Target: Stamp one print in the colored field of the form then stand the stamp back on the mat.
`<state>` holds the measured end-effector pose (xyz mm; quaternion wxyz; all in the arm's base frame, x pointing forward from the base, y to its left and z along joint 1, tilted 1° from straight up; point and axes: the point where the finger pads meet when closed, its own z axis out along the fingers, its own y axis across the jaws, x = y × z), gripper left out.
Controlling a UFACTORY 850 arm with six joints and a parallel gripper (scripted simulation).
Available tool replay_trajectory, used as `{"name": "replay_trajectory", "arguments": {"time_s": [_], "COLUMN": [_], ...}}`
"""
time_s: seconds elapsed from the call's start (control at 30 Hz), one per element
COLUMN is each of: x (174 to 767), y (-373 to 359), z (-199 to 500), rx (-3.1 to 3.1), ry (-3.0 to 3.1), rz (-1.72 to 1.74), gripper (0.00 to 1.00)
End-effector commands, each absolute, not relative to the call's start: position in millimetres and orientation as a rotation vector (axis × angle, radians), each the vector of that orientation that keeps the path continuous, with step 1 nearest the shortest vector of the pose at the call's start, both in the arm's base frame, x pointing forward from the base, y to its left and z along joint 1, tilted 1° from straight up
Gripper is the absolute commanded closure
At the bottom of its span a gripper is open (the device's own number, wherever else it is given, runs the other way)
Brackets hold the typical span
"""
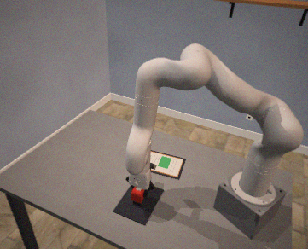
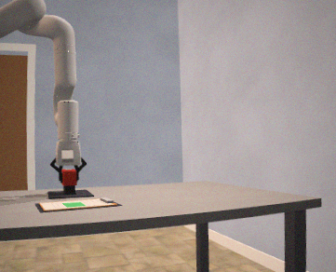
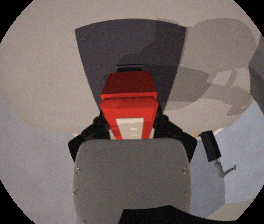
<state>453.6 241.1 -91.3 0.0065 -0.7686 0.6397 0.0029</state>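
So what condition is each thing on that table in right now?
Pincer: shut on the red stamp.
Red stamp: upright, standing on the dark mat, gripped at its sides.
Dark mat: flat on the table, under the stamp.
Form: flat beside the mat.
Green field: no dark mark on it.

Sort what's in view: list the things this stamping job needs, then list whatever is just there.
Job:
gripper, shut on the stamp
red stamp
dark mat
form
green field

Just there:
table
arm's base block
brown door
wall shelf
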Motion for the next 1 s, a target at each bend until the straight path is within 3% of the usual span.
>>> {"name": "replay_trajectory", "arguments": {"time_s": [0.0, 0.97], "x": [454.1, 460.3], "y": [241.4, 226.3], "z": [-90.8, -50.9], "rx": [-2.404, -2.408], "ry": [2.001, 1.997], "rz": [0.009, 0.008], "gripper": [0.65, 0.65]}}
